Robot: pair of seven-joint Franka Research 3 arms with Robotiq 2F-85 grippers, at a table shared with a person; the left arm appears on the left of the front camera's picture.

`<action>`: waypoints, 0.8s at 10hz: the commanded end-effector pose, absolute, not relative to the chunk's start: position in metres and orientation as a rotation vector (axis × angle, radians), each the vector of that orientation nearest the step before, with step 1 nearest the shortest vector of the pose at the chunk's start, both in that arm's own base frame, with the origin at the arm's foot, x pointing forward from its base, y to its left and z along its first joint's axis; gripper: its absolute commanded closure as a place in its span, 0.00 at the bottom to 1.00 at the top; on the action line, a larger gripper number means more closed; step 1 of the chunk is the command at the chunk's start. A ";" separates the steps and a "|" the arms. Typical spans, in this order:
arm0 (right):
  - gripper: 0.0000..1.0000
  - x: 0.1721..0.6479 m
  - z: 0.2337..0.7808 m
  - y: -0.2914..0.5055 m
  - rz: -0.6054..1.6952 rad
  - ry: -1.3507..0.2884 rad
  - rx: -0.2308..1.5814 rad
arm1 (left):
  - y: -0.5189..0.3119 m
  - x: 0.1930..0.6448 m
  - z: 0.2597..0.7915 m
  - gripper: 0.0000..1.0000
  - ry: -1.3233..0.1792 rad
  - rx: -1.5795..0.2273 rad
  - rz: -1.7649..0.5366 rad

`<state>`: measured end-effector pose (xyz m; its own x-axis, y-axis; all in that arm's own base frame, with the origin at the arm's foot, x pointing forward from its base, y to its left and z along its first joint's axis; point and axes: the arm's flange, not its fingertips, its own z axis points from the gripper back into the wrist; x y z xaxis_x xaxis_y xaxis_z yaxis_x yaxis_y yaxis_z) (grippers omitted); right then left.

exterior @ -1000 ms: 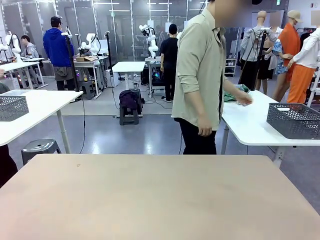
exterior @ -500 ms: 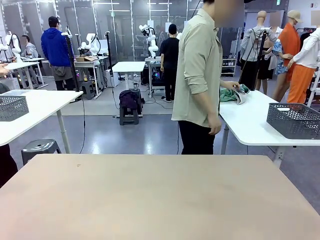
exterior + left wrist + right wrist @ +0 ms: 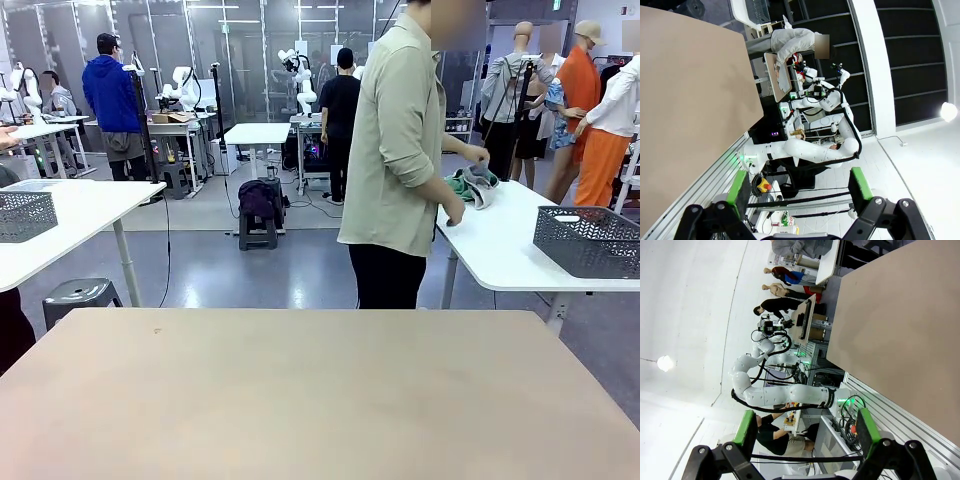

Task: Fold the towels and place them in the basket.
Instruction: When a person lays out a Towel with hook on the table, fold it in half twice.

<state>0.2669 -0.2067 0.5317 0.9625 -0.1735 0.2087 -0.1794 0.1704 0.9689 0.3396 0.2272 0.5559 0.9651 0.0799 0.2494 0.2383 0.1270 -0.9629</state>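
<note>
A person in a beige shirt (image 3: 400, 140) stands beyond my table, turned to a white side table (image 3: 500, 255) on the right. One hand is at a bundle of towels (image 3: 473, 184), grey over green, on that table. The basket (image 3: 590, 240), dark grey wire mesh, stands on the same white table further right. In the left wrist view my left gripper (image 3: 799, 187) is open in the air with nothing between its green pads (image 3: 737, 187). The right wrist view shows my right gripper (image 3: 805, 427) likewise open and holding nothing.
The beige table (image 3: 320, 400) in front of me is bare. A second mesh basket (image 3: 25, 215) sits on a white table at the far left, with a metal stool (image 3: 80, 295) below it. Other people stand far back.
The person's arms have moved, but the cloth bundle still lies on the white side table. Both grippers stay open.
</note>
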 end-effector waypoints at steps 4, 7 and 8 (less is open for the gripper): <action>0.00 0.267 0.532 -0.207 0.003 -0.302 1.404 | 0.227 0.338 0.557 0.00 -0.271 -1.445 -0.117; 0.00 0.267 0.532 -0.207 0.003 -0.302 1.404 | 0.227 0.338 0.557 0.00 -0.271 -1.445 -0.117; 0.00 0.267 0.532 -0.207 0.003 -0.302 1.404 | 0.227 0.338 0.557 0.00 -0.271 -1.445 -0.117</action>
